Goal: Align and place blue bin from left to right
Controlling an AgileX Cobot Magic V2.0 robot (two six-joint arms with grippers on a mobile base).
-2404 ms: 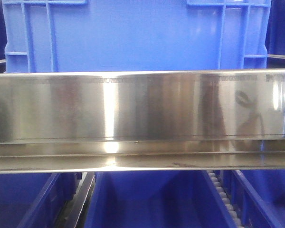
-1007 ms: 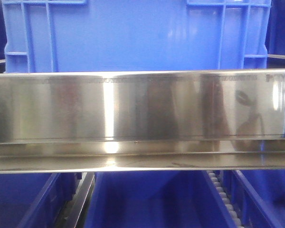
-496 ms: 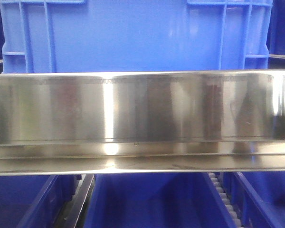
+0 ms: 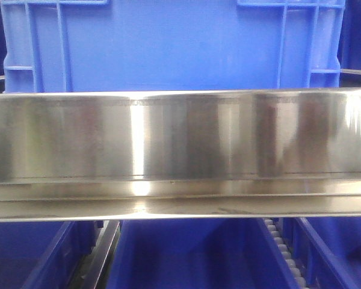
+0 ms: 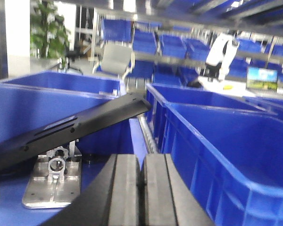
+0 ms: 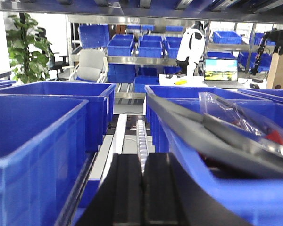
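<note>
The blue bin [image 4: 168, 45] fills the top of the front view, bright and glossy, with ribbed frames at both corners; a steel rail hides its lower part. Neither gripper shows in that view. In the left wrist view my left gripper [image 5: 142, 186] is shut with nothing between its pads, between a blue bin wall on the right [image 5: 217, 155] and another on the left [image 5: 47, 103]. My right gripper [image 6: 142, 188] is also shut and empty, over a roller track [image 6: 140, 141] between two blue bins.
A shiny steel rail [image 4: 180, 138] crosses the front view, with darker blue bins [image 4: 192, 253] and rollers [image 4: 286, 253] below it. A black bar [image 5: 85, 122] and a metal bracket [image 5: 54, 179] lie left of my left gripper. The bin at right holds black parts [image 6: 217, 136] and a plastic bag [image 6: 245, 120].
The blue bin has barely moved in the front view. The dark reflections at the right end of the steel rail have changed shape.
</note>
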